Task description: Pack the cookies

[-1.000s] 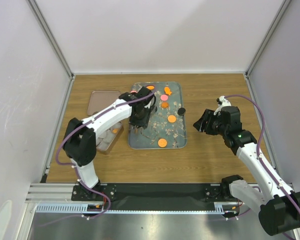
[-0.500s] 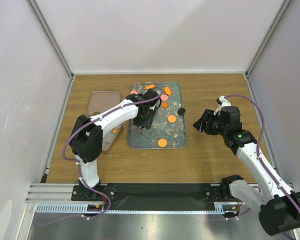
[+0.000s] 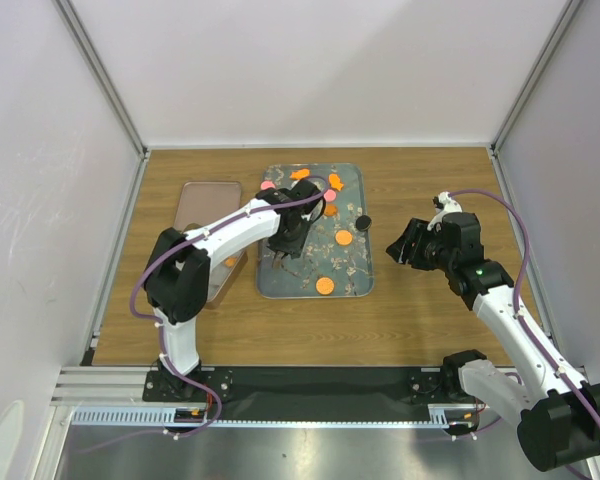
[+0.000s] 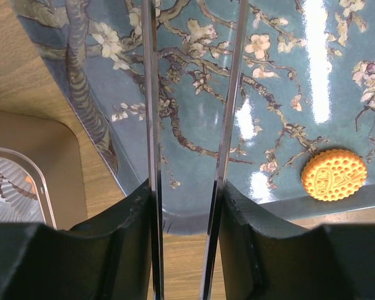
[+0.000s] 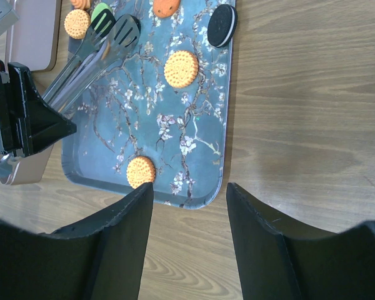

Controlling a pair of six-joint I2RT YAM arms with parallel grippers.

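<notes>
Several cookies lie on the blue floral tray [image 3: 305,272]: orange discs [image 3: 324,285] [image 3: 344,238], a pink one [image 3: 329,195] and a black one [image 3: 362,221] at its right rim. My left gripper [image 3: 283,245] [image 4: 186,194] is shut on metal tongs [image 4: 151,112], whose blades run out over the tray. The right wrist view shows the tongs' slotted heads [image 5: 122,31] beside a green cookie [image 5: 102,14], with nothing visible between them. My right gripper [image 3: 400,245] [image 5: 189,186] hangs open and empty over the wood, right of the tray's near corner.
A small square tin [image 3: 215,275] sits against the tray's left side, its brownish lid [image 3: 207,203] lying behind it. Bare wooden table [image 3: 430,180] spreads right of the tray. White walls enclose the workspace on three sides.
The left arm has shifted slightly right and away from me, carrying the tongs further over the tray. The right arm has not moved.
</notes>
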